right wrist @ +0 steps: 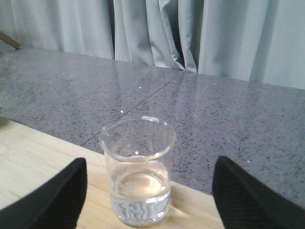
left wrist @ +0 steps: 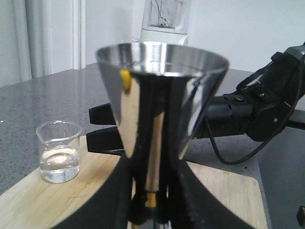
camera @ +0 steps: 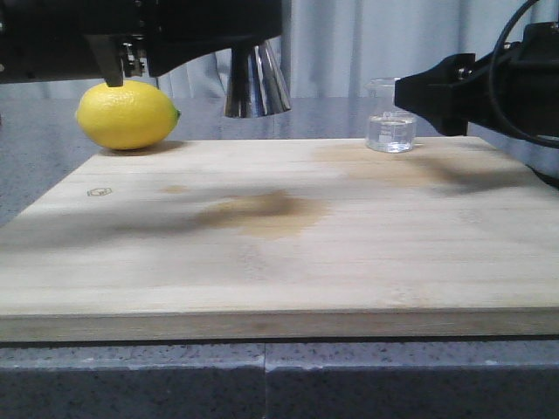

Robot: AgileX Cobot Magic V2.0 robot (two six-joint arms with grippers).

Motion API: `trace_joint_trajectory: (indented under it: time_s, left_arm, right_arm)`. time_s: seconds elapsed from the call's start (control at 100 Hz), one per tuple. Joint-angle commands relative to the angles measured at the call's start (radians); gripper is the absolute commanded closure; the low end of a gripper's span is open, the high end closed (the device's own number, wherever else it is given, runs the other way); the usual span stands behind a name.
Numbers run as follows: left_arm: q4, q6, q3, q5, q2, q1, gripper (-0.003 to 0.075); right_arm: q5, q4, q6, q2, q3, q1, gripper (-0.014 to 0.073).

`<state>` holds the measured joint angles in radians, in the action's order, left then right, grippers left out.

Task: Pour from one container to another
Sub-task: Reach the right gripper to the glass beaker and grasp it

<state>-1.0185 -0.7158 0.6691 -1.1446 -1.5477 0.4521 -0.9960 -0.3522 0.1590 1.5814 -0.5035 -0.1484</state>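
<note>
One beaker (right wrist: 138,171) between wide-spread right tool (right wrist: 147,200) fingers.

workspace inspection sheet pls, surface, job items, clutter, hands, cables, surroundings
surface: wooden board on a grey speckled counter, with a brownish stain near its middle
job's things: beaker upright at the board's far right, a little clear liquid inside; steel jigger held off the board, upright
clutter: lemon at the far left edge of the board
hands: left hand shut on the jigger's waist; right hand open, a finger each side of the beaker, not touching it
cables: black cable looped under the right arm
surroundings: grey curtain behind; blender-like appliance on the counter
</note>
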Motion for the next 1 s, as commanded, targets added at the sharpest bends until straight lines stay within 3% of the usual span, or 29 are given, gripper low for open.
trace_joint_trajectory:
  time_s: [0.0,0.99]
  left_arm:
    - [0.044,-0.008,0.02,-0.168,0.041,-0.004,0.0739]
    - [0.042,-0.008,0.02,-0.168,0.041,-0.004,0.0739]
  right_arm:
    - [-0.05,-0.004,0.007,-0.027,-0.034,0.001,0.0095]
    - [-0.04,-0.049,0.031,0.076,-0.137,0.001,0.0095]
